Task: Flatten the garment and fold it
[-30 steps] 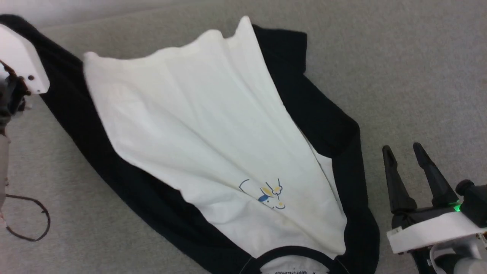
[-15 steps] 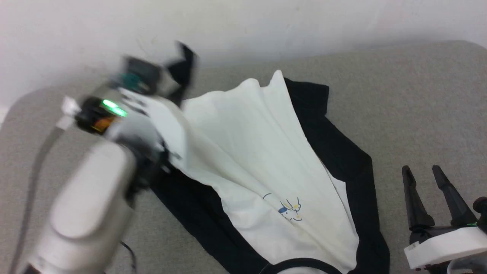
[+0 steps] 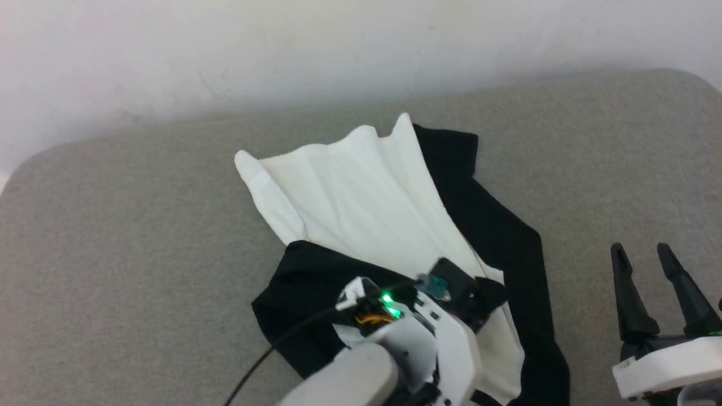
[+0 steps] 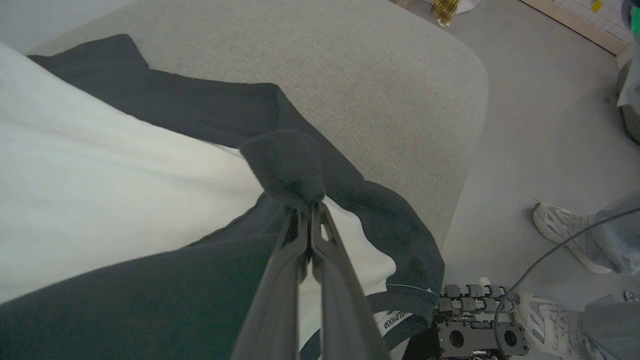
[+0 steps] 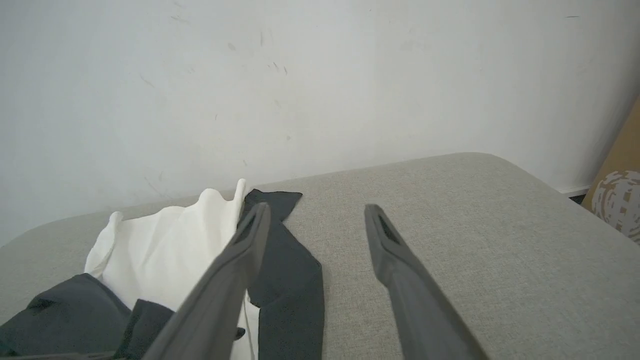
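1. Garment lies on a grey padded surface. Its white body is fanned out and creased, with the hem end toward the white wall and the neck end toward the robot.
2. Left gripper sits over the shirt's near middle, fingers pinched together on a black sleeve (the left wrist view shows cloth bulging just past the tips).
3. That sleeve is folded in over the white body, a dark heap at the near left.
4. Other sleeve runs along the shirt's right edge.
5. Right gripper is at lower right, fingers spread and holding nothing, beside that sleeve and apart from it.
6. Left wrist view: a person's pale sneakers on the floor past the surface's edge.
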